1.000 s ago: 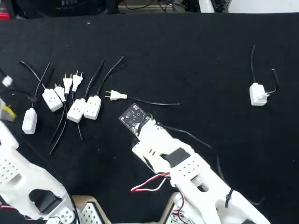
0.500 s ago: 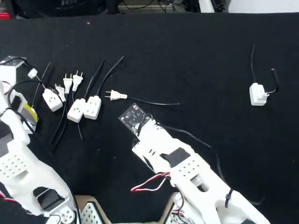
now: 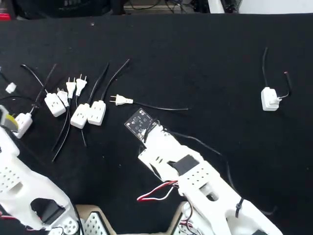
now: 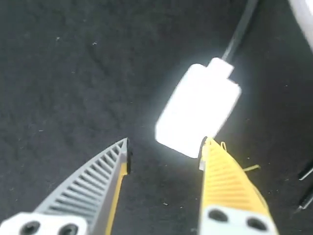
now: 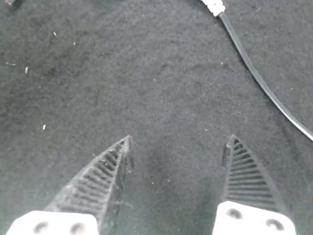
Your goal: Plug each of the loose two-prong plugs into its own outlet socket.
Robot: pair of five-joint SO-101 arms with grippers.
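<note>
My left gripper [image 4: 165,147] sits with its fingers spread, right at a white outlet socket [image 4: 198,110] lying near the bench's left edge (the yellow fingertip may be touching the socket's end; I can't be sure). My right gripper [image 5: 180,142] is spread too, over bare black bench [image 5: 98,73], near a loose two-prong plug [image 3: 121,100]. Between the arms lie three more plugs [image 3: 76,84] and three other sockets [image 3: 80,115].

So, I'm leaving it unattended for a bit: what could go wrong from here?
The open left gripper meets the outlet socket skewed, its yellow finger at one corner; closing may twist or push it away. The crossing cords beside it could snag and drag neighbouring sockets.
</note>
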